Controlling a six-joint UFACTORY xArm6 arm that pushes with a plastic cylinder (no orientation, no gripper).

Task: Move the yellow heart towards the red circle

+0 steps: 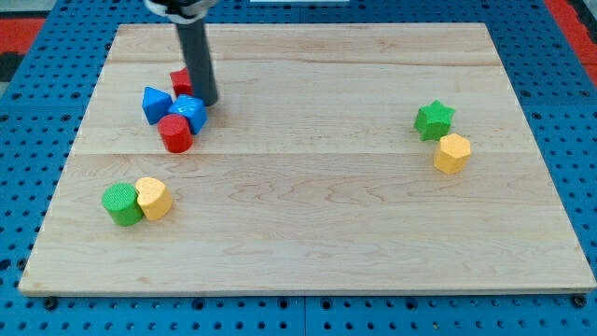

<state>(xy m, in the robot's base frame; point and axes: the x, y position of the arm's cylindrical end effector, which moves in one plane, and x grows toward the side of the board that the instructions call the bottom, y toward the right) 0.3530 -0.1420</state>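
The yellow heart-shaped wooden block (153, 198) lies near the board's lower left corner, at roughly 8 o'clock from the centre of the pale wooden board (308, 215). It touches the green round wooden block (121, 204), which sits at its 9 o'clock.

The red circular wooden block (175, 133) lies at about 12 o'clock from the yellow heart, well apart from it. It belongs to a tight cluster: a blue wooden block of faceted shape (188, 111) touches it at 1 o'clock, a second blue wooden block (155, 103) sits at its 11 o'clock, and another red wooden block (180, 80), partly hidden so its shape cannot be told, lies at 12 o'clock of the cluster.

I have no jaws to report; the arm ends in a plain dark rod. My tip (206, 101) rests on the board just beside the first blue block, at its 2 o'clock.

At 3 o'clock on the board, a green star-shaped wooden block (435, 120) touches a yellow faceted wooden block (452, 153) at its 5 o'clock.
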